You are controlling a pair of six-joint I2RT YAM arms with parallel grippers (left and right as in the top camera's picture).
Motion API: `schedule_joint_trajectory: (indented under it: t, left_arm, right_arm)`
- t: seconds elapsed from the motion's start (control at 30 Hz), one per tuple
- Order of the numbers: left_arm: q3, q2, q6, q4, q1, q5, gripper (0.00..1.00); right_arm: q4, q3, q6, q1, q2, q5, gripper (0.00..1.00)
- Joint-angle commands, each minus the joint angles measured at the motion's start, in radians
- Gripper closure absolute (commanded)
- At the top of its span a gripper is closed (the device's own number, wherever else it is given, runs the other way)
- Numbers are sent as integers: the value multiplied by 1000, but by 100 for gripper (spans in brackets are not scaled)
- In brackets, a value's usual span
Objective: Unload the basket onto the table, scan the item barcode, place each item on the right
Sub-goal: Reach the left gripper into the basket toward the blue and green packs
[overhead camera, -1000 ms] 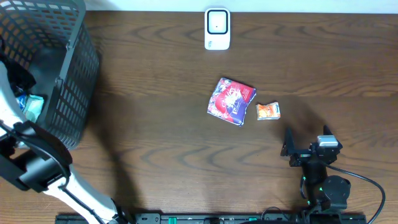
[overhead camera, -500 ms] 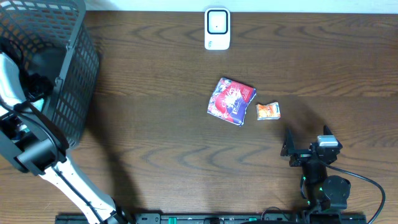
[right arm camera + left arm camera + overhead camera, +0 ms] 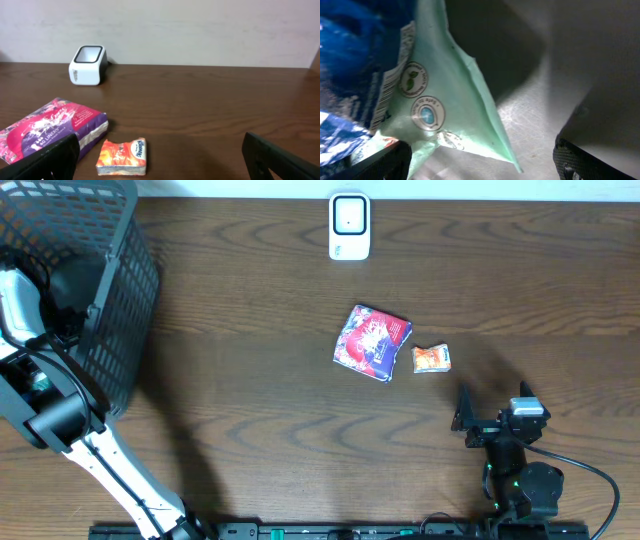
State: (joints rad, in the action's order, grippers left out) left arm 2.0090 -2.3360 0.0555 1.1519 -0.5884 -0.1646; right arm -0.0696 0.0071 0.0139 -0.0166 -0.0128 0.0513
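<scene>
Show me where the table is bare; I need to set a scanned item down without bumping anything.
Widest bare wood lies between the basket and the purple tissue pack. Also free: the far right corner past the scanner, and the front strip left of the right tool. Crowded: that pack and the orange pack lie close together, ahead of that tool.

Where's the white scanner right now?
The white scanner stands at the far edge of the table, near the middle in the overhead view, beyond the purple tissue pack and the small orange packet.
</scene>
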Motion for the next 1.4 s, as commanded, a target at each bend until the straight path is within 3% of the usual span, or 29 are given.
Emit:
schedule_joint_trajectory:
  t: [0.0,0.07,0.1,0.13,0.23,0.53,0.8,0.87,0.9,0.97,1.03,1.23,1.37]
  left_arm:
    - [4,-17,18,-6,-18,-77,10]
    - [4,-18,14,-5,-18,-76,24]
    - [4,-17,11,-4,-18,-76,36]
    - [4,-17,11,-4,-17,-72,58]
    - [4,-17,-21,-1,-14,-68,89]
    - [4,4,-46,18,6,-47,93]
    - [5,155,-45,-13,60,-43,93]
    - [5,201,-45,-24,70,-47,89]
    - [5,220,-45,-30,74,-56,78]
    - [5,251,-40,-38,78,-86,33]
    - [5,267,-17,-38,77,-114,12]
    - [-18,245,95,-5,82,-133,5]
    - [-97,243,98,-51,89,-260,3]
  right_arm:
    - [-3,-2,-8,-2,4,0,1]
    - [-3,-2,-8,-2,4,0,1]
    - [-3,-2,-8,-2,4,0,1]
    - [-3,-2,-8,-2,4,0,1]
    - [-3,-2,-8,-2,4,0,1]
    - [-3,-2,-8,-2,4,-1,1]
    - [-3,-2,-8,-2,4,0,1]
    - [-3,-2,-8,-2,4,0,1]
    - [-3,-2,-8,-2,4,0,1]
    - [-3,-2,-8,-2,4,-1,1]
    - [-3,-2,-8,-2,4,0,1]
    - [-3,-2,-8,-2,4,0,1]
    - [-3,-2,-8,-2,4,0,1]
